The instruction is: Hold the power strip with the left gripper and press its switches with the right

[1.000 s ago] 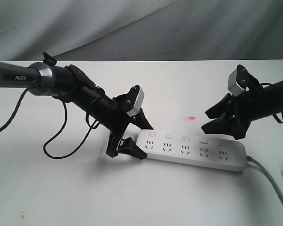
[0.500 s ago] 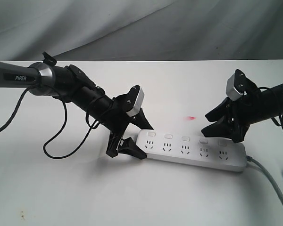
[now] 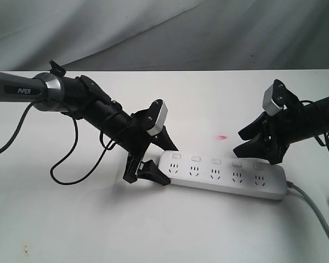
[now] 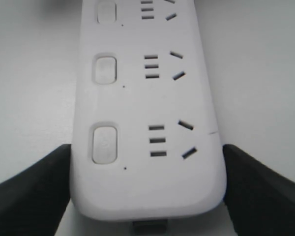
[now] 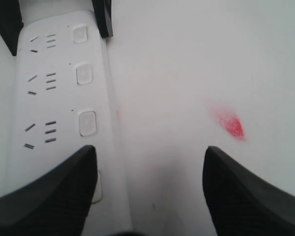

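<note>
Left pincer (image 3: 170, 165), centre-left of the exterior view: clamped on the left end of the power strip (image 3: 225, 175). Grips with one black finger on the far long side and one on the near side. In the left wrist view, shows both fingers (image 4: 32, 194) pressed against the white casing at the bottom corners of the frame, with the strip's rounded end between them.

Right pincer (image 3: 239, 143), at the right of the exterior view: jaws apart, gripping nothing. Hangs just above the far edge of the strip, near its right end. In the right wrist view, spreads wide at the bottom of the frame, one finger (image 5: 44, 196) overlapping the strip and hiding part of a switch, the other over bare tabletop (image 5: 187, 59). Cannot tell whether that finger touches the casing.

Power strip itself: lies flat, running from the centre towards the lower right of the exterior view, sockets facing up. Carries the switches (image 3: 216, 161) in a row along the far edge, one above each socket.

Further out: a grey cable (image 3: 312, 211) leaving the strip's right end towards the lower right corner; a small red mark (image 3: 222, 136) on the white tabletop just beyond the strip, left of the right pincer.
</note>
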Controlling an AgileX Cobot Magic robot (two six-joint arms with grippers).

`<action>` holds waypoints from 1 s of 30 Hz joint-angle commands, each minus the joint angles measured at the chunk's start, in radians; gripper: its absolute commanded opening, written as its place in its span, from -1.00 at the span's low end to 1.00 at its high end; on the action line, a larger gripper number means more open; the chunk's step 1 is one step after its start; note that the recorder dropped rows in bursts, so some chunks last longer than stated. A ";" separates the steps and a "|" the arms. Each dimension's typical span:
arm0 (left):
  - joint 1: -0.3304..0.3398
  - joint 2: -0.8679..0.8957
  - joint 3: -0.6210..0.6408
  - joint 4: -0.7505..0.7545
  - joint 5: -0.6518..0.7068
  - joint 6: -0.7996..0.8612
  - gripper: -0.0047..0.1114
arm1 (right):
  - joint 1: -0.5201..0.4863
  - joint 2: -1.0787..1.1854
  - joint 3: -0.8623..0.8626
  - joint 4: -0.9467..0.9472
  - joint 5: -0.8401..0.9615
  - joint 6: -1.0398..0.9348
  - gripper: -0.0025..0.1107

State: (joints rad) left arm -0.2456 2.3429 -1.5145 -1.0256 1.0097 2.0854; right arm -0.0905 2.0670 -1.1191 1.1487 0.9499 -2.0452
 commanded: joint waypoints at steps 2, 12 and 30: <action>-0.003 0.000 -0.003 -0.004 0.007 0.007 -0.37 | 0.000 0.000 0.006 0.019 -0.001 -0.014 0.06; -0.003 0.000 -0.003 -0.004 0.007 0.007 -0.37 | 0.000 0.068 0.006 0.015 0.027 -0.022 0.06; -0.003 0.000 -0.003 -0.004 0.007 0.007 -0.37 | 0.002 0.070 0.006 -0.164 -0.134 0.088 0.06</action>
State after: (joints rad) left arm -0.2456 2.3429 -1.5145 -1.0256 1.0097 2.0854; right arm -0.0887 2.1275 -1.1174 1.1114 0.9333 -1.9586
